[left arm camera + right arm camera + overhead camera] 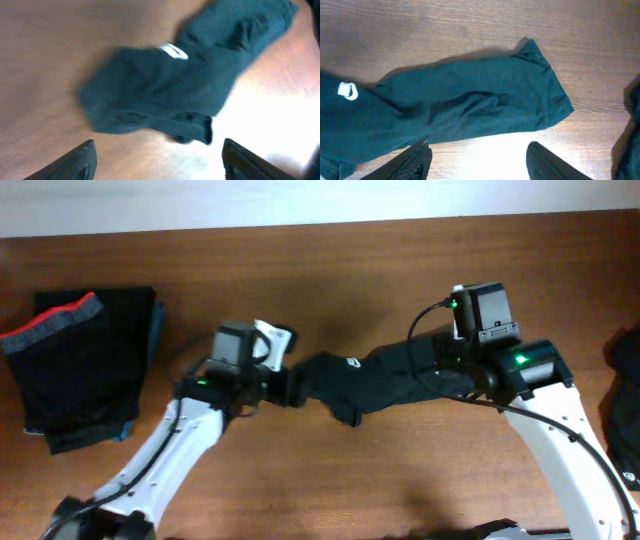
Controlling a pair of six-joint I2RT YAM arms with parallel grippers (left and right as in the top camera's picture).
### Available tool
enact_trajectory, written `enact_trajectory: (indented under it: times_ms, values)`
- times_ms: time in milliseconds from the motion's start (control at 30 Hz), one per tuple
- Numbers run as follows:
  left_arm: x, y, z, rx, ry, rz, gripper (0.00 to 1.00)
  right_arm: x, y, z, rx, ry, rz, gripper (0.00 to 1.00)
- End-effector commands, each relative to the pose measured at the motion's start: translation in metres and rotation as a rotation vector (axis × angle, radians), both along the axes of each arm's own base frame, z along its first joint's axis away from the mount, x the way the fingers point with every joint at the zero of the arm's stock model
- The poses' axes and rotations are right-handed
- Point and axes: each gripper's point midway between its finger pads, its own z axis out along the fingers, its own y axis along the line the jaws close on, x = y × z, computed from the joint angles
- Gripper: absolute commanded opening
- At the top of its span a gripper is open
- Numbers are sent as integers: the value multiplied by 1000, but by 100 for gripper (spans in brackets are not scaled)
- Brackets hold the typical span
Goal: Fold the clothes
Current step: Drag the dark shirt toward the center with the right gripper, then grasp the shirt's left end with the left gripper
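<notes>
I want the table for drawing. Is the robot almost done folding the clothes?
Not yet. Done: a folded pile of black fabric with a red-and-grey waistband sits at the far left. In hand: the long black trouser-like garment with a white logo lies rumpled in the middle; the left fingers and right fingers hang open over it, gripping nothing. Left: folding it, plus a dark fabric heap at the right edge.

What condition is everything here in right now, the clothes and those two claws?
Long black garment: stretched along the table, rumpled, not neatly folded.
Red-and-grey waistband garment: folded, on the left pile.
Dark garment at right edge: heaped, partly out of view.
Left gripper: open, empty.
Right gripper: open, empty.
</notes>
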Motion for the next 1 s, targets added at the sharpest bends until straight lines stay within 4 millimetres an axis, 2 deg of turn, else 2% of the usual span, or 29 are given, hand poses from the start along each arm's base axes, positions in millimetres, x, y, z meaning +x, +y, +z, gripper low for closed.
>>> enact_trajectory:
  times_ms: [0,167,233,367,467,633,967]
  values:
    - [-20,-35,-5,-28,53,-82,75,0,-9,8,13,-25,-37,66]
    - [-44,-62,-14,-16,94,-152,72,0,-33,8,13,-25,-111,66]
    - [-52,-70,-26,1,156,-105,72,-1,-50,8,18,-23,-161,67]
    - [-60,-76,-54,52,256,-12,72,-2,-59,6,63,-19,-188,67]
    - [-64,-82,-70,61,306,9,72,-2,-60,6,65,-19,-191,67]
    - [-61,-100,-77,34,273,-16,68,-2,-58,6,75,-18,-185,67]
    - [-56,-99,-87,88,237,28,67,-3,-58,5,75,-11,-185,67]
